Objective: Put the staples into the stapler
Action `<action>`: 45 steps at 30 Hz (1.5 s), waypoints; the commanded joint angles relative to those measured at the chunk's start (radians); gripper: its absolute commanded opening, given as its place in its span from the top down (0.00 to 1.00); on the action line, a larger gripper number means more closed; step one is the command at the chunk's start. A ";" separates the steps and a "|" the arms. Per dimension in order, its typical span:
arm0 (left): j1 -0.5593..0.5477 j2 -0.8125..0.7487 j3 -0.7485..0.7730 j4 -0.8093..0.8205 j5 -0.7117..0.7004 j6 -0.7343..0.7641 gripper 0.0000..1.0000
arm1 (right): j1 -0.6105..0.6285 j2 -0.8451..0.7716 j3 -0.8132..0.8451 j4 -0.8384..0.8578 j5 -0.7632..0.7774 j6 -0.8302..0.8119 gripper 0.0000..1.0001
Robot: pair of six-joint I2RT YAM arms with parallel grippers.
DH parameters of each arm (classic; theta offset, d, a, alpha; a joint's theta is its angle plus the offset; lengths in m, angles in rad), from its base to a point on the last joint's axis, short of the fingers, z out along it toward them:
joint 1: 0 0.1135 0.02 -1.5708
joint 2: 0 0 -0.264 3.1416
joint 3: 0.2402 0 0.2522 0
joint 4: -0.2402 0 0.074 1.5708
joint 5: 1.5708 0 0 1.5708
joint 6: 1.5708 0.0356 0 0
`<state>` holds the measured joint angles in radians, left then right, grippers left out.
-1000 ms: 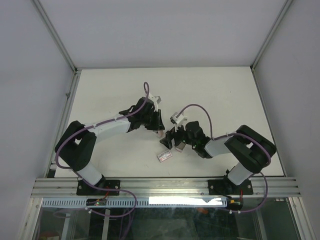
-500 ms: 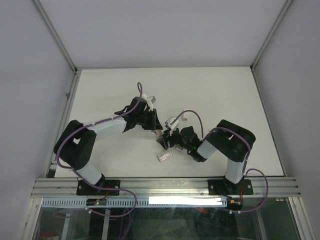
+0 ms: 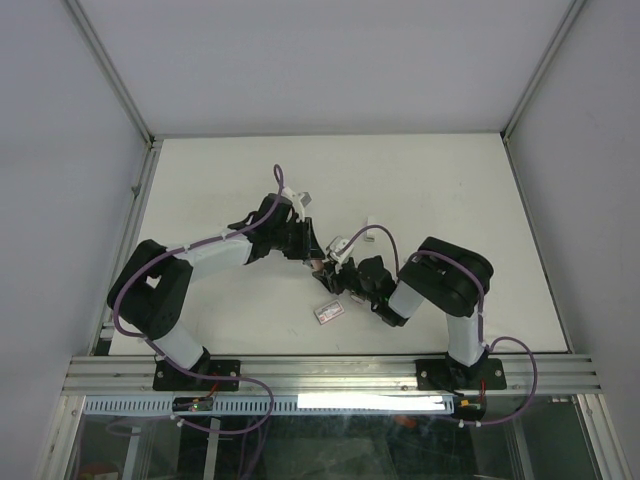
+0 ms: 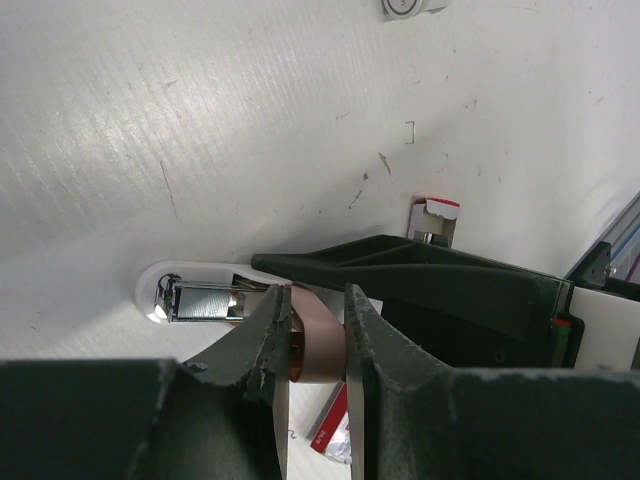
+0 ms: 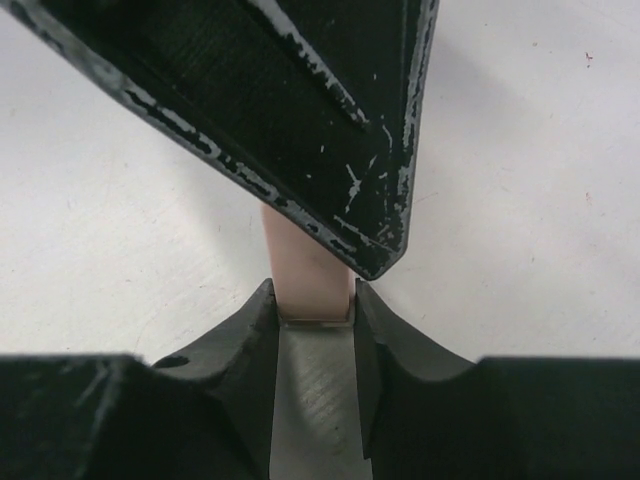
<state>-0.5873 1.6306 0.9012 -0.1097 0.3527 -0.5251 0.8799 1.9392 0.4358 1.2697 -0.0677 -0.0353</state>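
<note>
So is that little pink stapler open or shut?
Open, it seems: the stapler has its pink top pinched in the left jaws and its metal rail bare above the table.

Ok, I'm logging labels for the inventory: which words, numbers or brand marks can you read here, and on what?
No text can be read in any view.
Red-and-white box: the print is too small and blurred to read.
Stapler: no lettering shows on the part in view.
Round white disc: only a dark ring shows, cut off by the picture's edge, so it is unreadable.
</note>
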 commanded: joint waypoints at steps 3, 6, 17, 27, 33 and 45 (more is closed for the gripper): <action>0.016 -0.049 0.006 0.043 0.007 0.002 0.79 | 0.004 -0.031 -0.024 0.058 0.014 -0.024 0.92; 0.018 -0.078 0.012 0.040 -0.012 0.009 0.64 | 0.004 -0.053 -0.035 0.055 0.017 -0.025 0.97; 0.050 -0.271 -0.023 0.001 -0.155 0.026 0.05 | 0.005 -0.182 -0.079 -0.002 0.011 -0.024 1.00; 0.042 -0.480 -0.095 -0.022 -0.085 0.066 0.01 | 0.005 -0.489 -0.120 -0.178 -0.165 -0.018 1.00; 0.038 -0.576 -0.051 -0.098 -0.010 0.080 0.01 | 0.005 -0.731 -0.084 -0.478 -0.331 -0.044 1.00; -0.190 -0.453 0.133 -0.215 -0.145 0.077 0.01 | 0.010 -0.854 -0.046 -0.674 -0.331 -0.044 1.00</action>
<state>-0.7280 1.1564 0.9596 -0.3061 0.2745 -0.4568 0.8825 1.1126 0.3294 0.6327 -0.3805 -0.0628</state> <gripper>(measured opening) 0.987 0.331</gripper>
